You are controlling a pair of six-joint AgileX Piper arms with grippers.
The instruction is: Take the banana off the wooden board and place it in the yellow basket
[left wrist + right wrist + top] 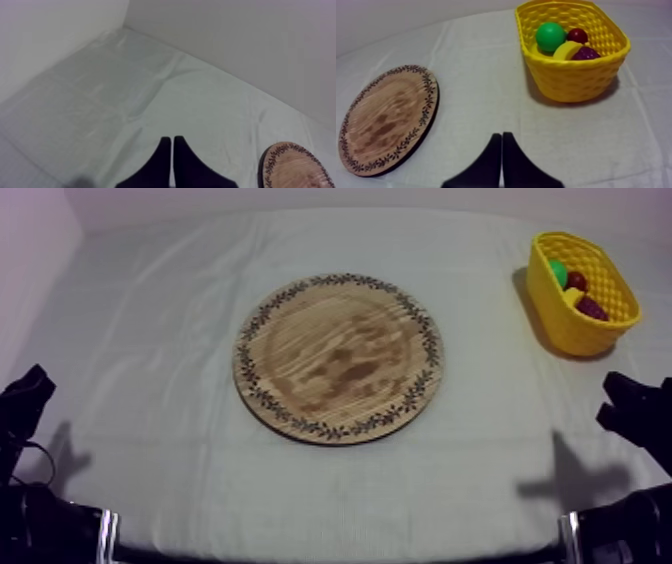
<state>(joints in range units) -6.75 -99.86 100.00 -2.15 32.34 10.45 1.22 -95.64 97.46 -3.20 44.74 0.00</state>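
While fingers of left gripper [172,142] and right gripper [501,136] lie narrow, pressed together, one yellow woven basket [571,80] holds four toy fruits, one yellow banana [568,50] among them.

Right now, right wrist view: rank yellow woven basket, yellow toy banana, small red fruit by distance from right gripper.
1. Yellow woven basket: front wall faces right gripper.
2. Yellow toy banana: inside, mid-basket.
3. Small red fruit: by back wall.

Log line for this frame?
wooden board: bare | banana: in yellow basket | left gripper: shut, at rest | right gripper: shut, at rest
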